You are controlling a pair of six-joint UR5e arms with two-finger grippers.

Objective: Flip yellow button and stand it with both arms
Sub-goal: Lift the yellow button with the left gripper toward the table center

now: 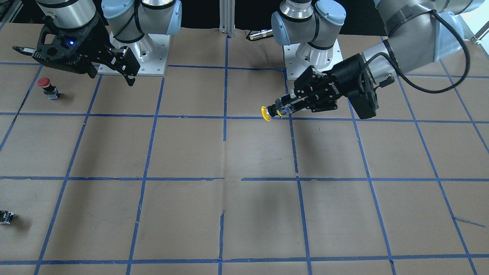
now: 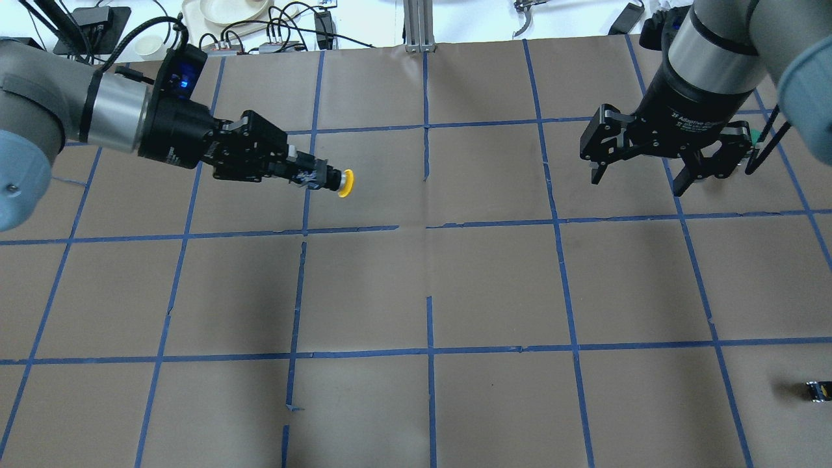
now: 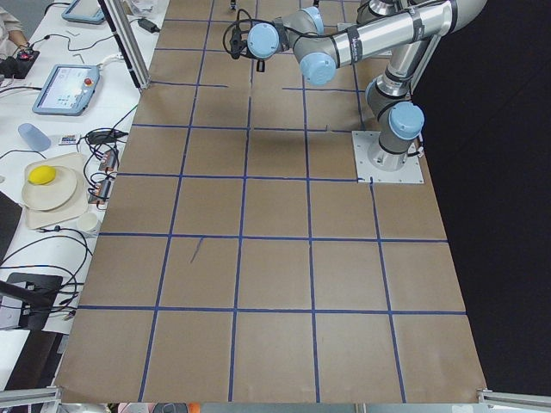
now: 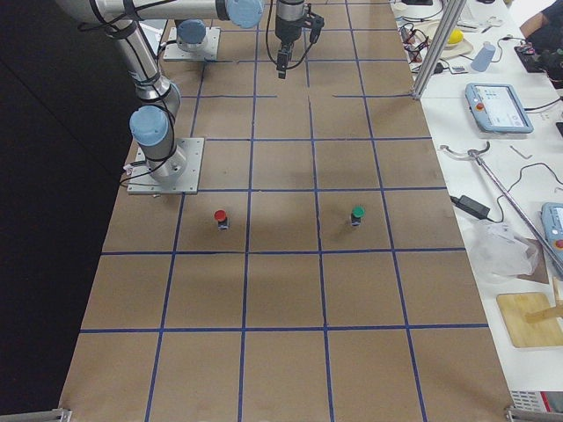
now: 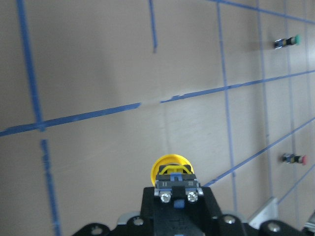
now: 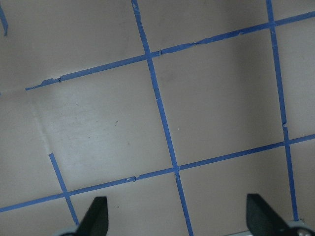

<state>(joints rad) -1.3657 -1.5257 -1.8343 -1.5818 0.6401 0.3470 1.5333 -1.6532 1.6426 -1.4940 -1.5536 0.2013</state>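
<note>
My left gripper (image 2: 322,177) is shut on the black body of the yellow button (image 2: 346,183). It holds the button on its side above the table, yellow cap pointing away from the fingers toward the table's middle. The front-facing view shows the same grip (image 1: 280,110) and the cap (image 1: 265,113). In the left wrist view the cap (image 5: 170,167) sticks out past the fingers, with the metal contacts facing the camera. My right gripper (image 2: 637,182) is open and empty, hanging above the table far to the button's right, fingers pointing down. It also shows in the front-facing view (image 1: 73,65) and the right wrist view (image 6: 178,219).
A red-capped button (image 1: 45,84) stands near the right arm's base. A green-capped button (image 4: 357,214) stands further out. The red-capped button's body shows at the top view's right edge. Brown paper with blue tape lines covers the table (image 2: 429,292).
</note>
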